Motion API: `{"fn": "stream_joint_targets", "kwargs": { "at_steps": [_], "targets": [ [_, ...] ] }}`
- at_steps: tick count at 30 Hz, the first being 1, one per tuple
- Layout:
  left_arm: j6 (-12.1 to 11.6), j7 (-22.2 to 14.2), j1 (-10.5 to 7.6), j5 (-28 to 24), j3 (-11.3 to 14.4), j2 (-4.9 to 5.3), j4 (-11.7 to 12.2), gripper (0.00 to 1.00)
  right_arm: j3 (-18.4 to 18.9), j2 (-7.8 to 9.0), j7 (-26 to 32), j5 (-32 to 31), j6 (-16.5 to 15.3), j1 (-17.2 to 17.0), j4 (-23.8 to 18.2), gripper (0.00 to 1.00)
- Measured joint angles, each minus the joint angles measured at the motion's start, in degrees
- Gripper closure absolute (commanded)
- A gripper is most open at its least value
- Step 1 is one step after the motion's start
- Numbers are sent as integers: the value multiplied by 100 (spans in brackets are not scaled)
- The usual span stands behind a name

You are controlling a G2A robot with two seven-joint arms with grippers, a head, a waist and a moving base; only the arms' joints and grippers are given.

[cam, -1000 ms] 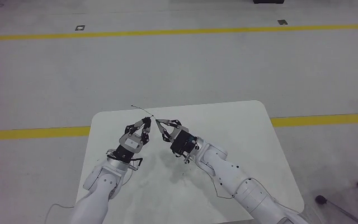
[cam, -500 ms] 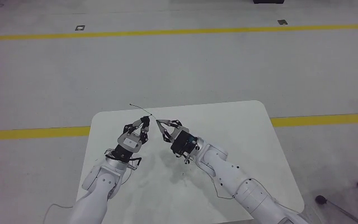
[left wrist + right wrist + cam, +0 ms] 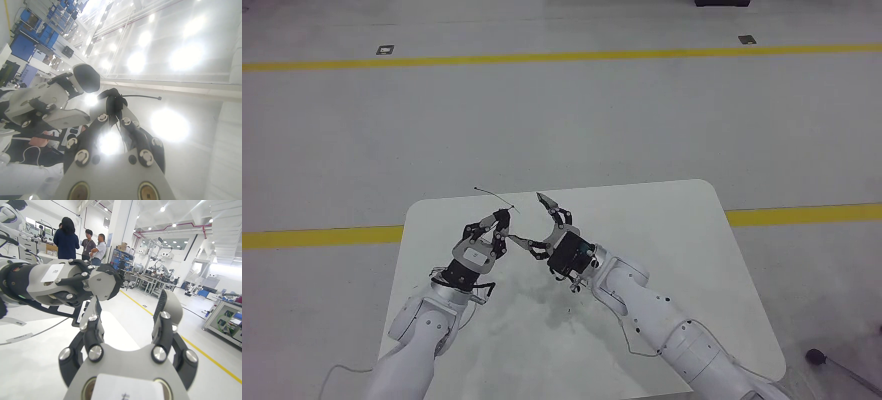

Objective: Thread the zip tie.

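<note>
Left gripper (image 3: 504, 224): fingers shut tight together, tips pinching the zip tie (image 3: 140, 96). It is held above the table (image 3: 672, 240), just inside the far edge, toward the table's left corner. The tie is thin and black. From the pinch it runs out nearly straight, past the table's far edge, and ends in a small blocky head at the free end. A thin dark strand also runs back from the pinch between the fingers toward the palm; cannot tell whether it is the rest of the tie.

Right gripper (image 3: 529, 221): spread wide, nothing between its fingers. It is also above the table near the far edge, just beside the left gripper, on the side toward the table's middle. One finger (image 3: 95, 308) lies close under the left gripper's tips; cannot tell if they touch. The other finger (image 3: 166, 306) points out over the table's far edge, apart from the tie.

Both forearms come in over the table from its near edge. Table top is white with rounded corners. A yellow floor line (image 3: 802, 213) runs out from the table's right side.
</note>
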Motion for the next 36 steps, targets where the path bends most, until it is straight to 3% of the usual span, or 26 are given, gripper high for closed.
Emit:
{"fn": "stream_joint_targets", "kwargs": {
  "at_steps": [9, 19, 36],
  "targets": [
    [-126, -30, -18, 122, 14, -1, 25, 100, 88, -20, -29, 4, 54, -53, -48, 56],
    [-150, -62, -39, 130, 26, -3, 41, 100, 155, -43, -67, -15, 63, -77, -62, 58],
    [-228, -154, -10, 225, 69, -3, 35, 100, 178, -109, -97, 113, -43, -82, -15, 71]
  ]
}}
